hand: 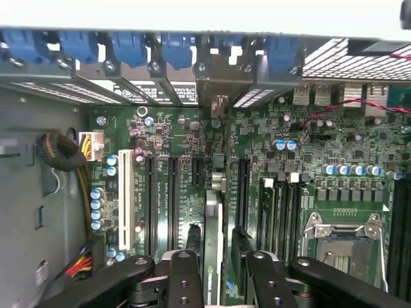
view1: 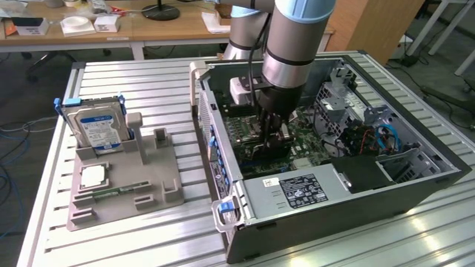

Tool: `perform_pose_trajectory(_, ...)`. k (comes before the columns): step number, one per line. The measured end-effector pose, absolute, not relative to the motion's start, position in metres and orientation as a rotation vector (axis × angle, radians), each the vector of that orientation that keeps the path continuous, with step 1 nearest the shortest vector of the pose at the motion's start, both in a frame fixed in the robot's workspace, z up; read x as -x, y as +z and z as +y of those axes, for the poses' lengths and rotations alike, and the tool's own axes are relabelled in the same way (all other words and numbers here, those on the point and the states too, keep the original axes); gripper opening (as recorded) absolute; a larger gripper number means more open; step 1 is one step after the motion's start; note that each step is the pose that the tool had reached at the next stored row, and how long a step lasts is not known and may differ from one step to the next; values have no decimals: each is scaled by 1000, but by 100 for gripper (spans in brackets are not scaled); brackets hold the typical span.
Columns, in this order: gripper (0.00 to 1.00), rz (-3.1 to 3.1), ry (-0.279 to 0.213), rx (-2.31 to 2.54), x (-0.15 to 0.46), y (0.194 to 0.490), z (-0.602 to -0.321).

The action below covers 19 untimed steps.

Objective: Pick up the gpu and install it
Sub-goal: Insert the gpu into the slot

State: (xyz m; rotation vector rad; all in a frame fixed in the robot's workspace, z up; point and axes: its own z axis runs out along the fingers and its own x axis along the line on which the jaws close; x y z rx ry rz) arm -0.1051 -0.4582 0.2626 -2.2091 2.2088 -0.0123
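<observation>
My gripper [view1: 273, 136] is lowered into the open computer case [view1: 415, 189], just above the green motherboard [hand: 308, 147]. In the wrist view its black fingers [hand: 183, 276] are part open on either side of the gpu [hand: 212, 250], which shows edge-on as a thin green card with a black block on one side. The card stands upright over the motherboard between the long black expansion slots [hand: 172, 199]. Its silver end bracket [hand: 218, 106] reaches toward the rear slot openings with blue latches [hand: 176, 48]. Whether the card's edge sits in a slot is hidden.
Outside the case, on the exterior view's left, a grey holder [view1: 122, 189] carries a blue-labelled hard drive [view1: 95, 125], a square processor [view1: 93, 177] and a narrow memory stick [view1: 111, 193]. Inside the case are the power supply [view1: 297, 192], an empty processor socket [hand: 340, 247] and cable bundles [hand: 64, 160].
</observation>
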Motion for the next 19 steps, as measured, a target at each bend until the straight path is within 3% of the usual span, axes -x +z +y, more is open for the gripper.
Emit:
perform_pose_trajectory(7,33,2209,-12,2209,105,276,-458)
perform_pose_trajectory(13,13,2209,-12,2209,105,276,-458)
perform_pose_trajectory(19,10,2209,-11,2209,105,277,-458)
